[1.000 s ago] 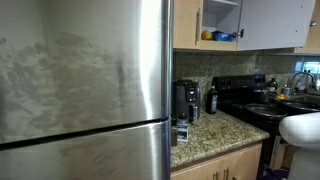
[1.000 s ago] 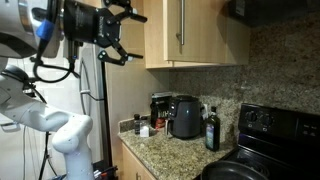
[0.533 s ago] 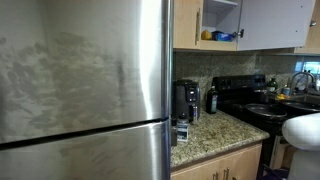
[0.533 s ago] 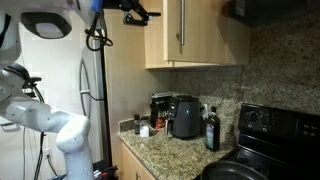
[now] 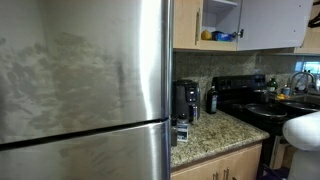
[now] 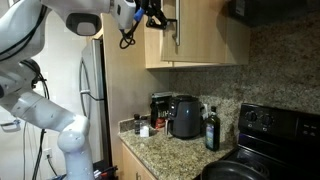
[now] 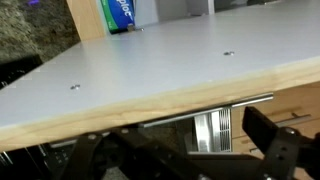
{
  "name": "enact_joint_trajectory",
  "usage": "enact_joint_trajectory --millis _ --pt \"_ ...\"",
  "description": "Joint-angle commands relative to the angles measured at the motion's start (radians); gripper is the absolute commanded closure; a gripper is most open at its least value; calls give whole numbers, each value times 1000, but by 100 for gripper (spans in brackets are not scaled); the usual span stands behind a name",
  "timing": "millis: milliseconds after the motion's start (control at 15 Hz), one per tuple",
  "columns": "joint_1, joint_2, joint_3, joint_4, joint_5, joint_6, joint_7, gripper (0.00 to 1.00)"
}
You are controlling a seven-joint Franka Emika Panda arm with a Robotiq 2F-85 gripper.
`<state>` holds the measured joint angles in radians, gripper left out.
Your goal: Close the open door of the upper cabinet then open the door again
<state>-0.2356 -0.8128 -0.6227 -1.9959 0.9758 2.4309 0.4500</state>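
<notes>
The upper cabinet (image 5: 221,18) stands open and shows its white shelved interior. Its door (image 5: 270,24) swings out to the right there. In an exterior view the door (image 6: 205,35) shows its tan front and silver bar handle (image 6: 180,28). My gripper (image 6: 158,20) is at the door's free edge, just left of the handle. In the wrist view the door's pale inner face (image 7: 150,70) fills the frame, with the handle (image 7: 235,105) along its tan edge. My gripper (image 7: 185,155) has dark fingers (image 7: 272,140) spread wide below that edge, holding nothing.
A big stainless fridge (image 5: 85,90) stands beside the cabinet. The granite counter (image 6: 175,150) below carries a coffee maker (image 6: 183,116), a dark bottle (image 6: 211,128) and small jars. A black stove (image 6: 270,140) is at the right. A blue box (image 7: 118,12) sits inside the cabinet.
My arm has swung up and to the right. The gripper went from open space left of the cabinet to the door's free edge by the handle. The door has not visibly moved.
</notes>
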Motion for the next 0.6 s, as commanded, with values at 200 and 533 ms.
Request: enact_joint_trajectory --millis 200,533 --pt "-154 -57 162 -143 -47 -233 83 0" --pt "-228 -247 327 -331 -88 -364 110 0"
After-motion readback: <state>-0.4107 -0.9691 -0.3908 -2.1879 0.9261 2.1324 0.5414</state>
